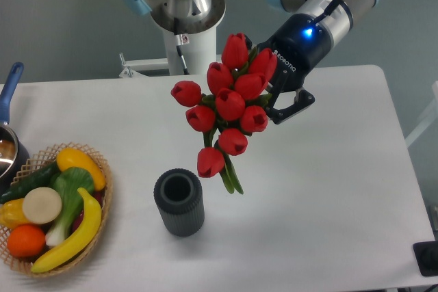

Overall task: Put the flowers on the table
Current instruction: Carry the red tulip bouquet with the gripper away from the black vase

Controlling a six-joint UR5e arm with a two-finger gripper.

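The flowers (229,104), a bunch of red closed tulip buds on short green stems, hang in the air above the white table (328,189). The stems point down and end just right of and above the dark cup (179,202). My gripper (268,102) reaches in from the upper right and is shut on the bunch among the buds. One dark finger (295,106) shows at the right of the buds; the other is hidden behind them.
A ribbed dark cup stands upright at the table's front centre. A wicker basket (102,169) of fruit and vegetables sits at the front left. A pot with a blue handle (8,90) is at the left edge. The robot base (185,39) stands behind.
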